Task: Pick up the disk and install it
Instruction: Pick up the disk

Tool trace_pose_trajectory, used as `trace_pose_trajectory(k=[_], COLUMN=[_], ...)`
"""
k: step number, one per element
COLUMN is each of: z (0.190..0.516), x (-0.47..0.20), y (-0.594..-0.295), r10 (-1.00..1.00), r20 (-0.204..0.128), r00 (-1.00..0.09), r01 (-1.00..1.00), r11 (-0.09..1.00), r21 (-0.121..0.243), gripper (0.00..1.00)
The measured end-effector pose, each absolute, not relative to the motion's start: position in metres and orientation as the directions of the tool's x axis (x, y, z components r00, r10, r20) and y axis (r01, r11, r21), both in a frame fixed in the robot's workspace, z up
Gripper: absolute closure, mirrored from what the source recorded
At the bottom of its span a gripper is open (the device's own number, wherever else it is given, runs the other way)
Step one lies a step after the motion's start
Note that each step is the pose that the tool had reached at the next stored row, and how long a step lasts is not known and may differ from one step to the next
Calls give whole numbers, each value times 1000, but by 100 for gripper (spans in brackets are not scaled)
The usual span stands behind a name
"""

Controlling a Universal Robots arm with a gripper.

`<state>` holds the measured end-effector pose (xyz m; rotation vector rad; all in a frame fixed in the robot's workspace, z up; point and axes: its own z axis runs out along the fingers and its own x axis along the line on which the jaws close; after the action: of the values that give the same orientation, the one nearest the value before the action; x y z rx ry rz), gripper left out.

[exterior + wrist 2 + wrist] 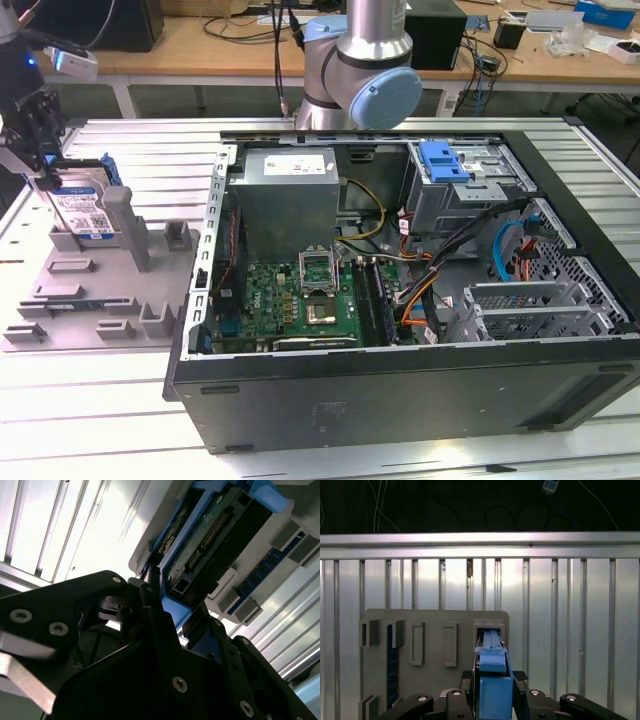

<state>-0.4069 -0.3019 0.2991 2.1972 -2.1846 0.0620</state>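
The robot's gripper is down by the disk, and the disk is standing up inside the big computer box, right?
Not quite. The disk is standing up and the gripper is down by it, but the disk is not inside the computer case. The exterior view shows it standing in the grey holder outside the case, on the exterior view's left.

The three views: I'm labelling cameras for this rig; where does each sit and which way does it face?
Exterior view: off the arm, raised, looking down over the open computer case; shows the arm and, at the exterior view's left, the gripper.
First wrist view: on the wrist, looking down past the gripper at the disk standing in the grey fixture.
Second wrist view: on the wrist, close behind the gripper, facing the disk's connector edge.
Shared: disk and gripper.
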Motion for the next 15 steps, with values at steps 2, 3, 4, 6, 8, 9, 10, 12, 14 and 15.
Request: trace_pose_trajectory(k=[2, 3, 4, 6, 8, 9, 10, 12, 14, 15], z=[299, 298, 298, 298, 298, 298, 298, 298, 298, 298], x=[-407, -407, -407, -407, -407, -407, -407, -407, -407, -407], y=[-302, -302, -302, -302, -302, -302, -302, -302, -302, -302], r10=[-998, -998, -998, -998, -998, -998, -998, -998, -998, -998], r20=[58, 58, 58, 58, 58, 58, 58, 58, 58, 58], r00=[7, 7, 7, 7, 7, 7, 7, 7, 7, 7], r01=[-1000, -1000, -1000, -1000, -1000, -1000, -1000, -1000, -1000, -1000], r11=[-6, -7, -7, -7, -7, -7, -7, -7, -7, -7], r21=[2, 2, 2, 2, 2, 2, 2, 2, 2, 2], gripper=[56, 56, 56, 56, 56, 56, 56, 56, 56, 56])
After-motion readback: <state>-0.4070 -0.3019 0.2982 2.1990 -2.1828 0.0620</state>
